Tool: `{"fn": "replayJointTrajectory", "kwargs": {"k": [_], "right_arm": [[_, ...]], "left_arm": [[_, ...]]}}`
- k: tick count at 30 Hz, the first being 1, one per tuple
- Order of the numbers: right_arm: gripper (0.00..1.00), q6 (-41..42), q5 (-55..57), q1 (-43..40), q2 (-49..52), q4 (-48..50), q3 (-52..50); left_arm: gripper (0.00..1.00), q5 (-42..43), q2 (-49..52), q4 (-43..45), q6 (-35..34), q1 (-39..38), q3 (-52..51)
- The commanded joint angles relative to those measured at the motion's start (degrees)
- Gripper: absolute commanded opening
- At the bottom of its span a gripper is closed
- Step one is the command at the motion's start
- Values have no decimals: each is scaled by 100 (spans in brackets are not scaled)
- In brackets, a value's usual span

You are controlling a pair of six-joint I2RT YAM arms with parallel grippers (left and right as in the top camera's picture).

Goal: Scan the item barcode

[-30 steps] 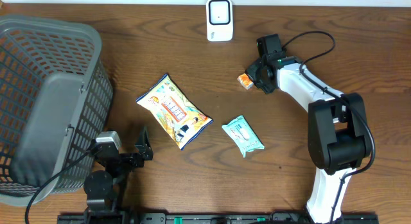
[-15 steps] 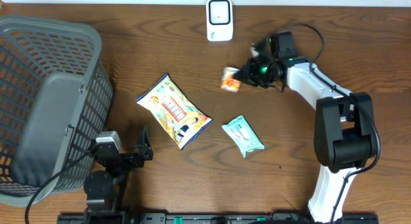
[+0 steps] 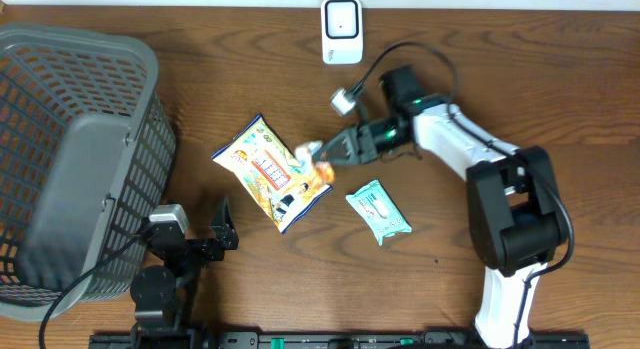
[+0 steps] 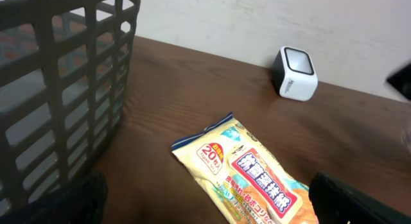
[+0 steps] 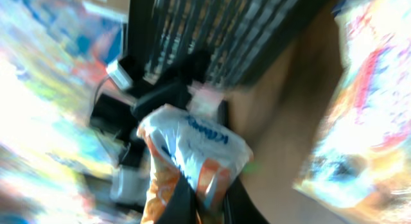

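I see right gripper [image 3: 333,151] clamped on small orange-and-white crinkly packet [image 3: 320,169]. Packet sits over right edge of yellow printed snack bag [image 3: 268,174], well apart from white box scanner [image 3: 341,30]. Left gripper [image 3: 195,237] beside grey plastic mesh basket [image 3: 60,109], fingers spread wide, holding nothing. My right wrist view blurred.

Table [image 3: 590,99]: dark brown wood, smooth, faint satin sheen with visible grain. Basket [image 3: 150,154]: grey moulded plastic lattice, matt; scanner [image 3: 341,30]: white plastic, smooth, glossy face. Snack bag [image 3: 270,174], teal pack [image 3: 378,211] and small sachet [image 3: 315,159]: printed plastic film, glossy, the sachet crinkled.
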Motion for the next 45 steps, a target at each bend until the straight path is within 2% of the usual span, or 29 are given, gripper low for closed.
{"fn": "replayJointTrajectory", "kwargs": {"k": [1,2,3,5,6,7,16,36,45], "right_arm": [[1,-1659,-315,367,-144,-1878,-44],[1,-2210,-315,378,-144,-2452,-44],[1,-3112,-315,380,-144,-3318,-46],[1,-5003,-315,365,-144,-4918,-98],[1,-6286,-315,343,-144,-5958,-170],[1,-6518,-315,326,-166,-6024,-304],[1,-7246,-315,304,-264,-6043,-1504],[1,-7110,-315,114,-264,-6046,-1580],[1,-6664,-315,-374,-267,-6046,-1580]], "left_arm": [[100,-15,-26,-142,-55,-22,-90],[100,-13,-26,-140,-52,-22,-90],[100,-15,-26,-142,-55,-22,-90],[100,-15,-26,-142,-55,-22,-90],[100,-15,-26,-142,-55,-22,-90],[100,-13,-26,-142,-55,-22,-90],[100,-15,-26,-142,-55,-22,-90],[100,-15,-26,-142,-55,-22,-90],[100,-15,-26,-140,-55,-22,-90]]}}
